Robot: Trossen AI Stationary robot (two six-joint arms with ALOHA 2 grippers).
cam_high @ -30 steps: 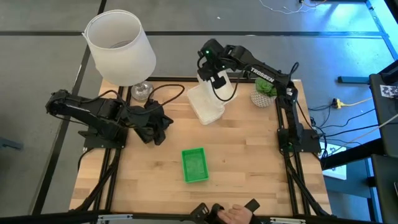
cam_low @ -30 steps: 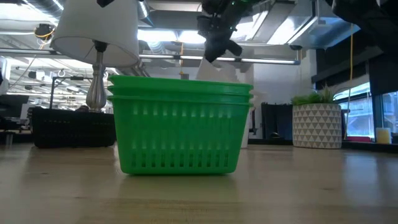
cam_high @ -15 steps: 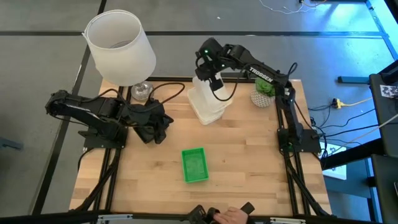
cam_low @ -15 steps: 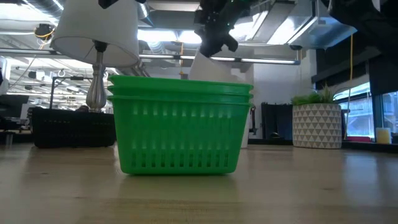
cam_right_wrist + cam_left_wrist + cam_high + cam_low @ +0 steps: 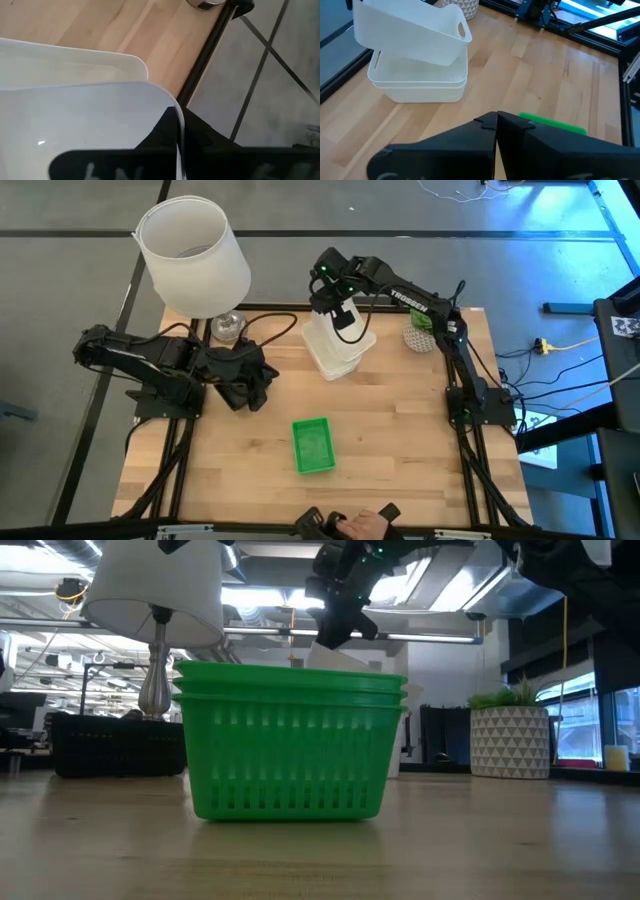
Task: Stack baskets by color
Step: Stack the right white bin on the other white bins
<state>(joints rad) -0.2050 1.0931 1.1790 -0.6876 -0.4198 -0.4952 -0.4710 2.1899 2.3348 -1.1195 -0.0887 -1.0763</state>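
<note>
right gripper (image 5: pixel 334 308) pinches a tilted white plastic basket (image 5: pixel 412 31) by its rim over the white stack (image 5: pixel 420 80); level it, then lower squarely. left gripper (image 5: pixel 496 120) waits closed.

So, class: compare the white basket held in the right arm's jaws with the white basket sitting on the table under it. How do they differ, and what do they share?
The held white basket is tilted; the lower white basket sits flat on the table.
The held one is clamped at its rim by the right gripper; nothing grips the lower one.
The held one is above the lower one, not yet nested in it.
Both are white, rectangular and alike in shape.
</note>
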